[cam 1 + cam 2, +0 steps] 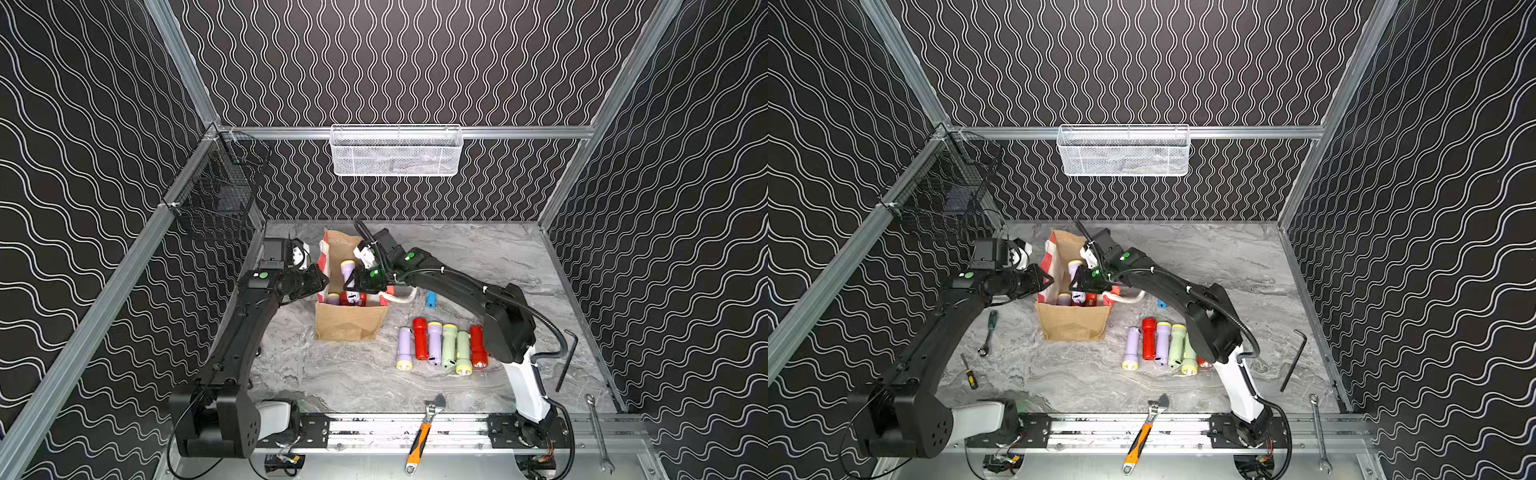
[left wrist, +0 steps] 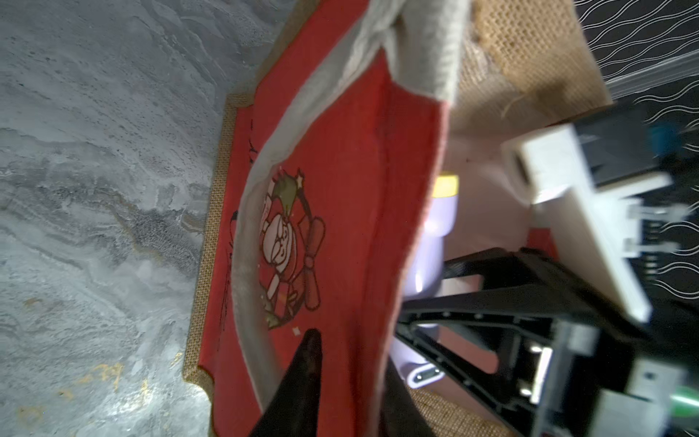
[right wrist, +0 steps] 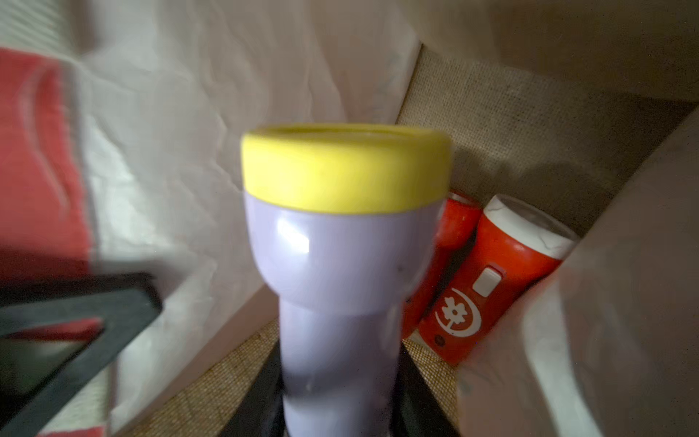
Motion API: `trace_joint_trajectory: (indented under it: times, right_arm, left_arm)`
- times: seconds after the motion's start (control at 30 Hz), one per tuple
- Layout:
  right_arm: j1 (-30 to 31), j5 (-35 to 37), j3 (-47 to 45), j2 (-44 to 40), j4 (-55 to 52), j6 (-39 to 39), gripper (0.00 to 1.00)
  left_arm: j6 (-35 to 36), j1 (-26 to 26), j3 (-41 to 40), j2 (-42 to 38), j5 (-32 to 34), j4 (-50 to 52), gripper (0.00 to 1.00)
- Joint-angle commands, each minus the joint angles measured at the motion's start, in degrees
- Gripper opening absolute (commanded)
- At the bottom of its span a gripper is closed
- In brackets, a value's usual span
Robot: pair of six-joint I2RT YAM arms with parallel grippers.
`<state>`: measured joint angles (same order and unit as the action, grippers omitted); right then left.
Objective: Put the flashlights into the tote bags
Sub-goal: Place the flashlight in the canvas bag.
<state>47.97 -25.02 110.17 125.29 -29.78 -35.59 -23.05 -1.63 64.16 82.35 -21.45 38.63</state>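
Note:
The tan jute tote bag (image 1: 349,328) (image 1: 1071,326) stands open mid-table, its red printed face (image 2: 340,189) filling the left wrist view. My left gripper (image 1: 324,278) (image 2: 351,355) is part open over the bag's left wall, one finger outside and one inside. My right gripper (image 1: 351,284) (image 3: 340,401) is inside the bag's mouth, shut on a lilac flashlight with a yellow head (image 1: 348,270) (image 3: 340,265). Two red flashlights (image 3: 491,280) lie at the bag's bottom. Several more flashlights (image 1: 440,345) lie in a row to the bag's right. A blue one (image 1: 431,299) is partly hidden by the right arm.
An orange-handled wrench (image 1: 424,432) lies on the front rail, with a spanner (image 1: 598,432) and a hex key (image 1: 567,357) at the right. A green-handled wrench (image 1: 988,332) and a screwdriver (image 1: 969,372) lie left of the bag. A white mesh basket (image 1: 397,151) and a black wire basket (image 1: 216,195) hang on the walls.

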Motion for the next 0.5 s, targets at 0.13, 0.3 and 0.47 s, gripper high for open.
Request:
trace_joint_trajectory:
  times: [0.13,0.3,0.47]
  right_arm:
    - [0.5,-3.3,2.1,5.3,-5.2,-0.3,0.26]
    - [0.5,-3.3,4.8,8.8,-9.8,0.1,0.28]
    - [0.5,-2.0,6.6,10.3,-14.2,1.9,0.32]
  left_arm:
    - [1.8,0.9,0.5,0.4,0.7,-0.5,0.24]
    - [2.1,1.0,0.3,1.0,-0.7,-0.5,0.23]
    - [1.9,1.1,-0.2,0.7,-1.3,-0.9,0.23]
